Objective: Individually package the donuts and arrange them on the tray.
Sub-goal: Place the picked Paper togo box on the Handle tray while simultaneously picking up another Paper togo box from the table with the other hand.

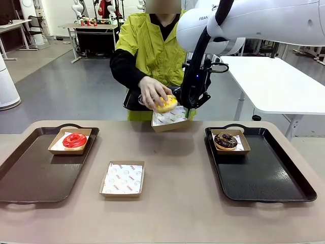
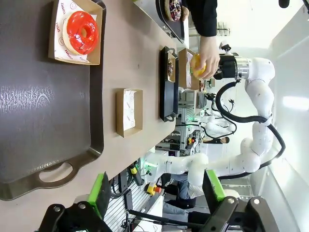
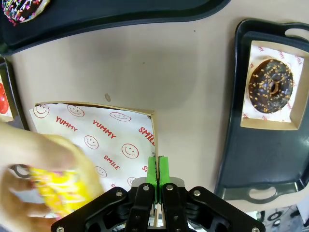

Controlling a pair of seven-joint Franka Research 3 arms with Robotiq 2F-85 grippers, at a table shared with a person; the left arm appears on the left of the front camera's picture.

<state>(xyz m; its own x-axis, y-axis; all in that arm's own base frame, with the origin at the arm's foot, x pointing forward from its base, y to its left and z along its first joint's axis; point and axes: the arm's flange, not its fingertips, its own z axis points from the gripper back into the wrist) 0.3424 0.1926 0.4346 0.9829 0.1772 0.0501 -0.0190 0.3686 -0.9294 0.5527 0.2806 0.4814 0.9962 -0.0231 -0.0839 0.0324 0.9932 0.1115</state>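
Observation:
My right gripper (image 3: 156, 170) is shut on the edge of a printed paper box (image 3: 94, 137), holding it above the table's far edge (image 1: 170, 118). A person's hand lowers the yellow donut (image 1: 166, 104) into this box; the right wrist view shows that donut (image 3: 57, 187) blurred. The red donut (image 1: 74, 140) lies in a box on the left tray (image 1: 30, 175). The chocolate sprinkled donut (image 1: 226, 141) lies in a box on the right tray (image 1: 269, 178). A purple sprinkled donut (image 3: 20, 8) rests on a dark tray the person holds. My left gripper (image 2: 157, 191) hangs open, well back from the left tray.
An empty paper box (image 1: 122, 178) lies on the table between the two trays. The person stands at the far side, with one arm over the table's edge. A white table (image 1: 277, 84) stands behind on the right.

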